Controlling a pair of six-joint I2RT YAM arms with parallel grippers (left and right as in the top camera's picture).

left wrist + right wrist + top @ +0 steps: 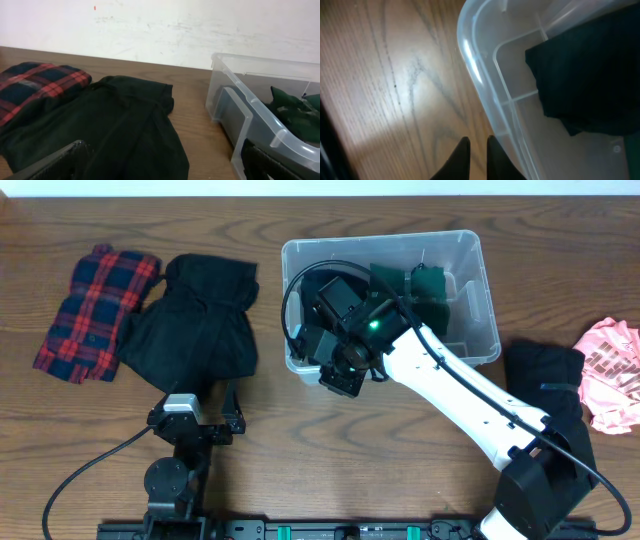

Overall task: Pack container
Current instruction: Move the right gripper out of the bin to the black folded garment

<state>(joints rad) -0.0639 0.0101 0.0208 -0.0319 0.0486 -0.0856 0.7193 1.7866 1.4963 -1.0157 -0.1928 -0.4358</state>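
Note:
The clear container point(400, 238) stands at the back centre of the table, lidless, with dark green cloth point(425, 283) and black cloth inside. My right gripper point(336, 380) hangs over its front left corner. In the right wrist view its fingertips point(479, 145) are barely apart with nothing between them, just outside the container's rim point(475, 65); black cloth point(590, 75) lies inside. My left gripper point(203, 392) rests open near the front edge, facing a black garment point(125, 125) and the container's wall point(260, 120).
A red and blue plaid garment point(95, 310) lies at the far left beside the black garment point(195, 320). On the right lie another black garment point(545, 375) and a pink one point(610, 370). The right arm reaches across the table's middle.

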